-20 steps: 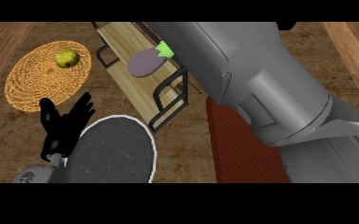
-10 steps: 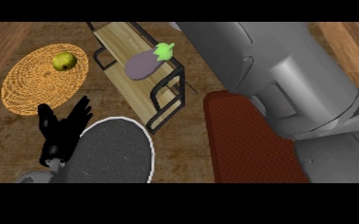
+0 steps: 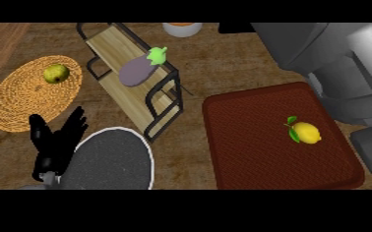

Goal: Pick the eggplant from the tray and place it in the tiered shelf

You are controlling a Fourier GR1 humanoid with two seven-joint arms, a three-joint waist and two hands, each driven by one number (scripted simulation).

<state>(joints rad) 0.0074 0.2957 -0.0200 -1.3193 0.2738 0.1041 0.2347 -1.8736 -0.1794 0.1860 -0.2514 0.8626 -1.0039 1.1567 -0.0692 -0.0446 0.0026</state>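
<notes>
One view only is given, the head view, and in it the eggplant [image 3: 138, 70] is seen lying on the upper board of the tiered shelf [image 3: 116, 44], its green stem pointing up and to the right, clear of any hand. Compared with half a second ago, the large grey right forearm [image 3: 327, 64] has been drawn back toward the upper right corner, so that the dark red tray [image 3: 247, 147] is now uncovered almost entirely, and a lemon [image 3: 306, 132] is shown resting on it. The right hand itself is not in view. The left hand [image 3: 54, 142] is kept at the lower left, fingers straight and spread, holding nothing, just beside the grey round plate [image 3: 109, 159]. A woven mat [image 3: 29, 98] with a green fruit [image 3: 56, 73] lies left of the shelf. From this the placement is judged done, with only the withdrawal left.
</notes>
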